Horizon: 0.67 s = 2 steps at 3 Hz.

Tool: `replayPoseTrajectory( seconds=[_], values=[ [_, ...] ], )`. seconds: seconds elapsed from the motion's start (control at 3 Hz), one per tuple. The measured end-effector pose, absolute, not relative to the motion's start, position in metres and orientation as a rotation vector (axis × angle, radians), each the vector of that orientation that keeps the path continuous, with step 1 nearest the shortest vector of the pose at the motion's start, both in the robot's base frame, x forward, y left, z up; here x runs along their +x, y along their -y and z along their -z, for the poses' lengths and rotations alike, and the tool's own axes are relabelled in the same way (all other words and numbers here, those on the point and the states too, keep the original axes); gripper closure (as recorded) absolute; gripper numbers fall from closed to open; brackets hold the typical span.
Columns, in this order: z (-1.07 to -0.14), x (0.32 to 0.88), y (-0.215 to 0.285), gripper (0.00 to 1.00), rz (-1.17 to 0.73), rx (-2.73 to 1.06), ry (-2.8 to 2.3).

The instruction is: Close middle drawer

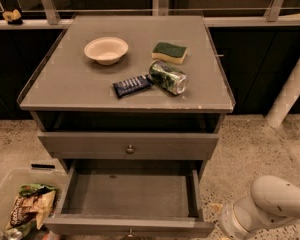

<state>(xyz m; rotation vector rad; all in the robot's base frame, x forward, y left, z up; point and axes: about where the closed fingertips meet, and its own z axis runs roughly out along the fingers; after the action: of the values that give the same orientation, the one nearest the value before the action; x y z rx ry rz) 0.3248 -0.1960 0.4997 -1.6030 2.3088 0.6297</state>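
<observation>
Gripper (pixel 222 224), apparently cropped, beside middle drawer (pixel 130 194)

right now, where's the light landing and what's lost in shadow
Camera view: warm light falls evenly on the cabinet top, with glare on the can; the slot under the top is black shadow; the open middle drawer is dim inside, its floor readable; the gripper sits pale at bottom right, beside the drawer's front corner, cut by the frame edge.

The middle drawer (pixel 130 194) is smooth matt grey with a shiny metal knob (pixel 130 232). The matt counter (pixel 65 84) holds a glossy metal can (pixel 168 77) and a rough sponge (pixel 170 52). The gripper (pixel 221 220), low right beside the drawer, is smooth cream plastic.
</observation>
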Motion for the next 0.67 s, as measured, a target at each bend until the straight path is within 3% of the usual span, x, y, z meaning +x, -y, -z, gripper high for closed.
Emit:
replayPoseTrajectory(
  seconds=[0.67],
  values=[
    [-0.486, 0.296, 0.199, 0.0, -0.634, -1.562, -2.335]
  ],
)
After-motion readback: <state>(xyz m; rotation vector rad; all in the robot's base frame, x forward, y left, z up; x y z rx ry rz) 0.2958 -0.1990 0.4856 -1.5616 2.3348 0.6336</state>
